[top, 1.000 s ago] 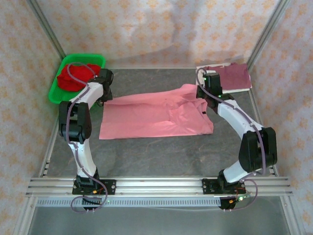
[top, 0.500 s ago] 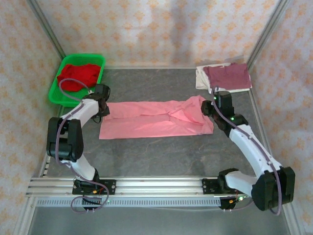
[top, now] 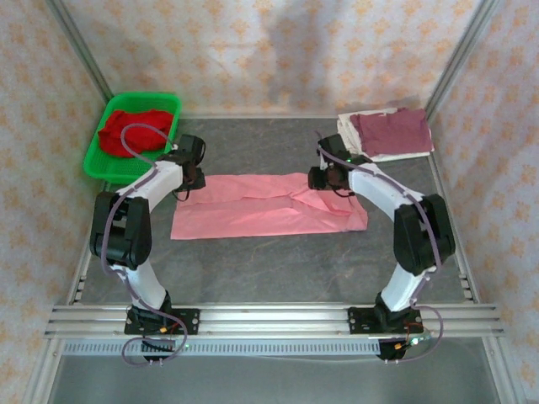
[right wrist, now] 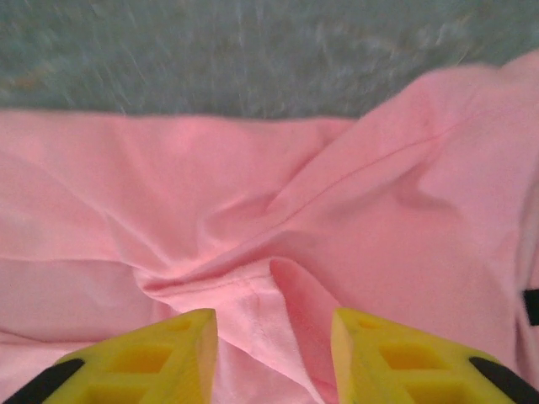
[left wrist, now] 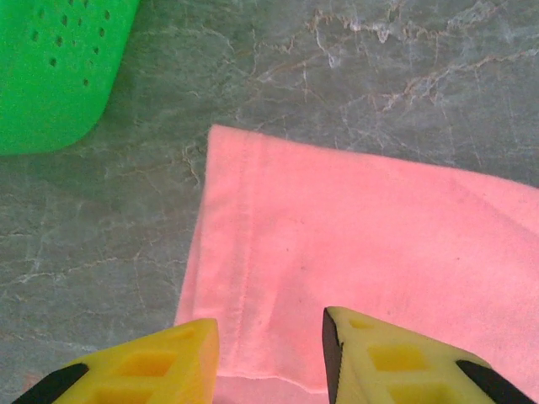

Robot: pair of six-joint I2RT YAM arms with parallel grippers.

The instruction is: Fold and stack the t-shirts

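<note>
Both arms have laid the salmon-pink t-shirt [top: 269, 210] down as a long folded band across the table [top: 278, 269] and let go. I see the left jaws and the right jaws released, empty, over its far edge, ready, I judge, to regrip for a crosswise fold.

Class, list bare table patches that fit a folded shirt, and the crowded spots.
Free: the strip between pink shirt and near rail; the far strip between basket and stack. Crowded: the shirt's far edge, under left gripper and right gripper.
</note>
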